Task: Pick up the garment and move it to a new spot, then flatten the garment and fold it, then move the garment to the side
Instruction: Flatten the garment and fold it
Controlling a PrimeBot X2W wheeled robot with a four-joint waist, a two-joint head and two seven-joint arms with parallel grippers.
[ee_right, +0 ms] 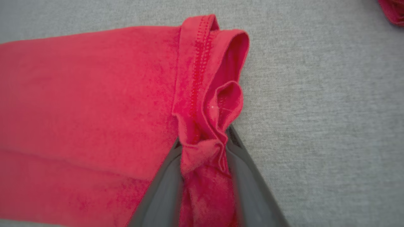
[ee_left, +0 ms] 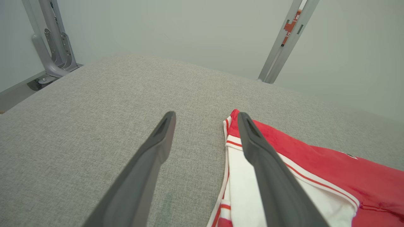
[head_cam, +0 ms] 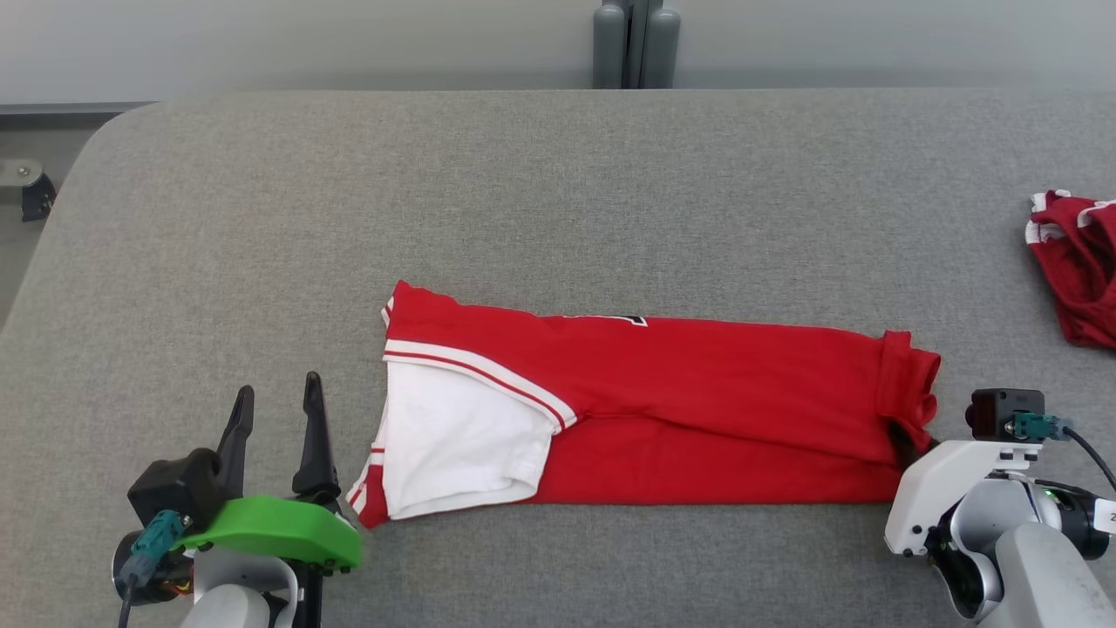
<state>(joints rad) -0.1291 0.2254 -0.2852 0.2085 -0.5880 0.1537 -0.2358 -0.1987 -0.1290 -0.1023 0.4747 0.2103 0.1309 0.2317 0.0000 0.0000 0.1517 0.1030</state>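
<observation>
Grey woven-fabric tabletop; toward its near edge, one folded red jersey with a white sleeve lies long axis left-to-right between two grippers. The left gripper is spread and empty just beside its sleeve end; the right gripper is pinched on the hem end. Farther right, well apart, a second crumpled red-and-white garment.

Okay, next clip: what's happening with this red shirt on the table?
The red garment lies on the grey table, folded lengthwise into a long strip. The right hand is shut on a bunch of cloth at its hem end. The left hand is open beside the white-sleeve end, holding nothing. A second red garment sits crumpled at the table's right edge.
</observation>
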